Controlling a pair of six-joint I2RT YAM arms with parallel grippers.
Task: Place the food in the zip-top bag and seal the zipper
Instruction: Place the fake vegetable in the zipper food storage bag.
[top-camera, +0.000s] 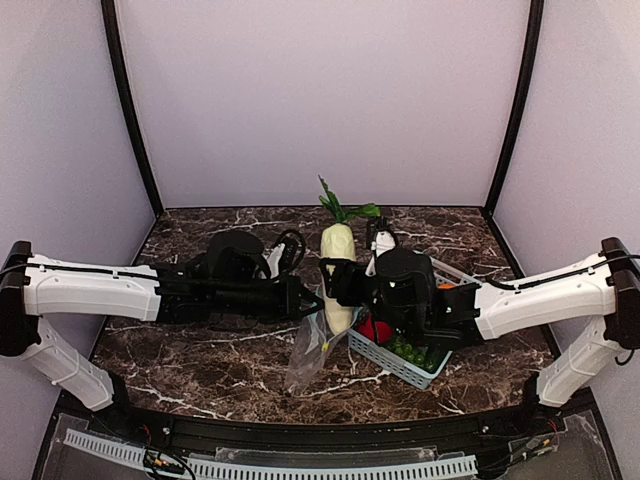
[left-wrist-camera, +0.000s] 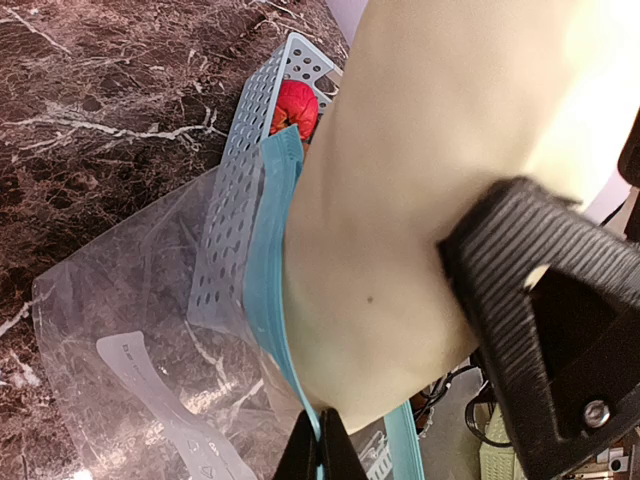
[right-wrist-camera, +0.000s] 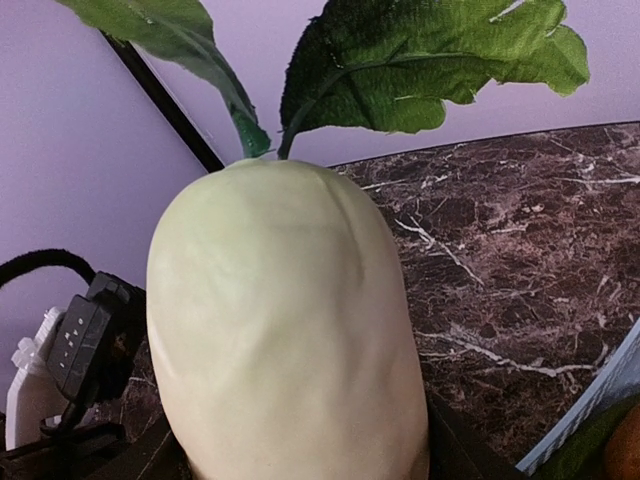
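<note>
Holding daikon (top-camera: 337, 245) upright, right gripper (top-camera: 338, 284); zip-top bag (left-wrist-camera: 110, 300) label (left-wrist-camera: 150, 375) blurred, perhaps arrows.

In front of me the table (top-camera: 200, 350) is dark marble veined with white. A light blue lattice basket (top-camera: 385, 358) sits on it right of centre. Just beside the basket, the clear zip-top bag (top-camera: 305, 365) touches down at its bottom end.

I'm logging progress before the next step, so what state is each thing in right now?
Zip-top bag: mouth open, lifted.
Zipper: unsealed, one lip pinched.
Daikon: upright, lower end in the bag's mouth.
Left end effector: shut on zipper.
Right end effector: shut on daikon.
Basket: upright, red piece and green pieces inside.
</note>
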